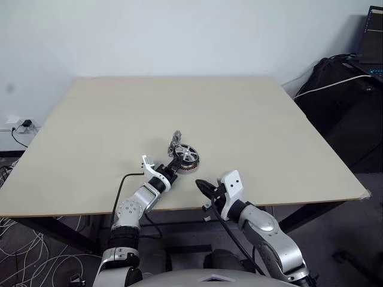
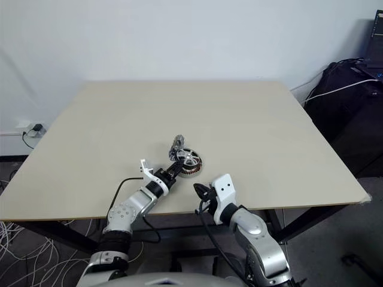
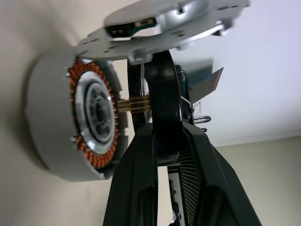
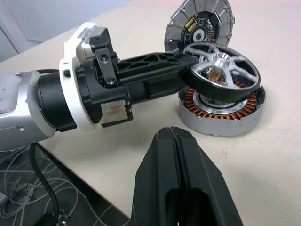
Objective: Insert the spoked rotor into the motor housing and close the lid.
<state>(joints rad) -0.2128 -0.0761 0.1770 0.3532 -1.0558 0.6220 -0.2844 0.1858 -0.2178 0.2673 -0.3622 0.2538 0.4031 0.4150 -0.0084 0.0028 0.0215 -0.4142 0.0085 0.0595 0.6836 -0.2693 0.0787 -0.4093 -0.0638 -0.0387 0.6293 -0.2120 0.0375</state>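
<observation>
Right now my left gripper (image 4: 190, 70) pinches the rotor (image 4: 222, 72) by its black rim, holding it just above the housing (image 4: 221, 110), which sits on the table (image 1: 239, 125) near the front edge. I see the rotor tilted slightly over the copper windings. Behind the housing the lid (image 4: 200, 29) stands propped on edge. My right gripper (image 4: 181, 155) hangs closed and empty, near the housing.

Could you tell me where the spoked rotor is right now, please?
The spoked rotor is clamped by its rim in the left claw, held just above the motor housing near the table's front edge, with the lid just behind.
</observation>
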